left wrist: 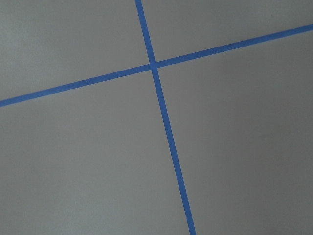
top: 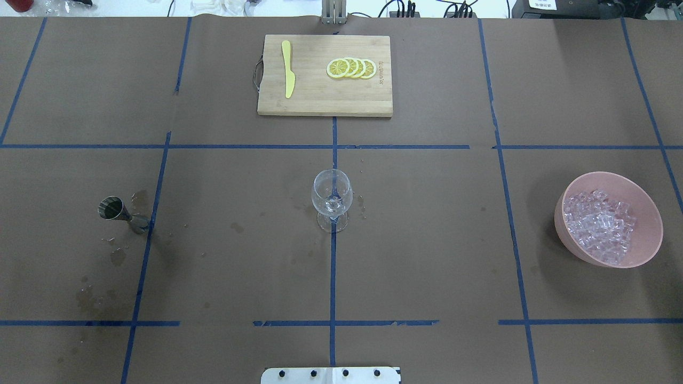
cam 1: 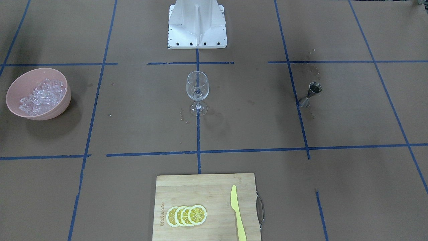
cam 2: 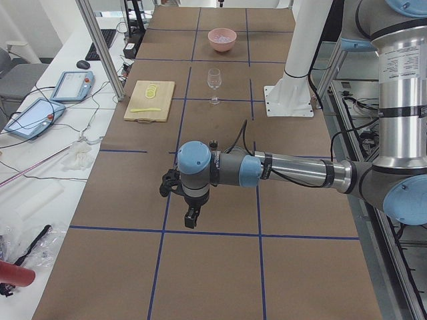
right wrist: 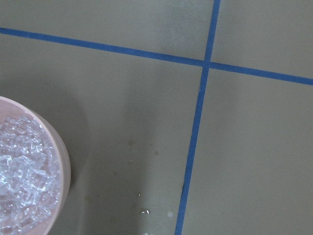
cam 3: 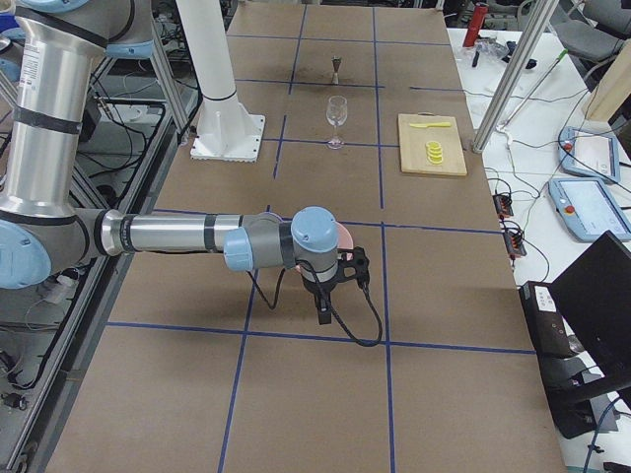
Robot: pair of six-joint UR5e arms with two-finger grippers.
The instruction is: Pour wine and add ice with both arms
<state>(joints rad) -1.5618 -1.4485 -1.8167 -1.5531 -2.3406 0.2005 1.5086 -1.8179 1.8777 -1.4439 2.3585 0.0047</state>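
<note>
An upright clear wine glass [cam 1: 197,89] [top: 332,198] stands at the table's centre. A steel jigger [cam 1: 311,93] [top: 119,212] stands on my left side; I cannot make out wine in it or in the glass. A pink bowl [cam 1: 65,102] [top: 562,221] on my right side holds a heap of ice [cam 1: 41,97] [top: 600,226]. My left gripper [cam 2: 191,217] hangs over bare table, seen only in the exterior left view. My right gripper [cam 3: 323,313] hangs beside the bowl [right wrist: 62,156]. I cannot tell whether either is open or shut.
A wooden cutting board [cam 1: 187,187] [top: 320,101] with lemon slices [cam 1: 186,215] and a yellow knife [cam 1: 238,214] lies at the far edge. Wet spots [top: 114,256] mark the brown paper around the jigger and glass. The white robot base [cam 1: 197,25] stands behind the glass.
</note>
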